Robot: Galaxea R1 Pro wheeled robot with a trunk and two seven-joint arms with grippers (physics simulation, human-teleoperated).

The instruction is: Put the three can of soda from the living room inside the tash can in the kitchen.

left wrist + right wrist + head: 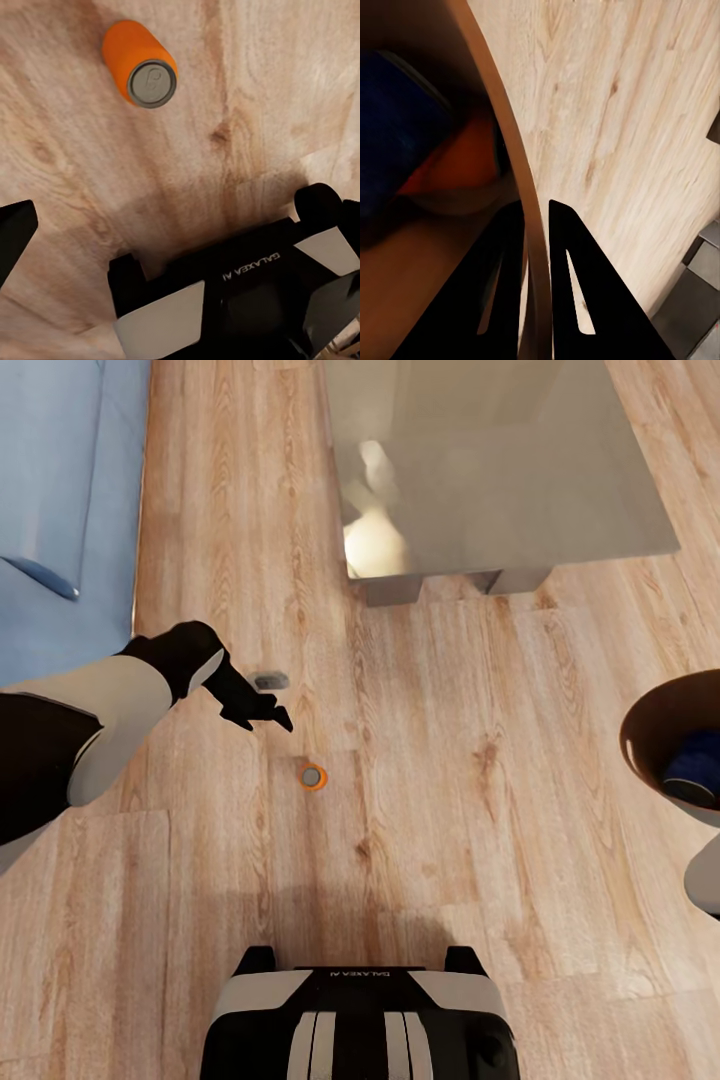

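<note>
Orange and upright, the last loose soda can (314, 776) is seen standing on the light wood floor (480, 840) of the living room, just ahead of the robot's base (360, 1020) and well apart from the glass-topped coffee table (500, 460). The left gripper (262, 712) is held above the floor near the can, up and to the sofa (50, 510) side of it; its jaws appear parted with nothing between them, one dark finger (13, 232) being caught at the edge of the left wrist view. At the frame's right, the trash can (640, 745) is carried by the right gripper (536, 225), whose fingers are clamped on its rim, one inside and one outside. A dark blue can (700, 760) and an orange one (465, 161) are visible within it. For a clean pick, the left gripper is best centred over the grey lid, lowered straight with jaws kept wide, and closed around the body, since a sideways touch could tip the can and send it rolling.
</note>
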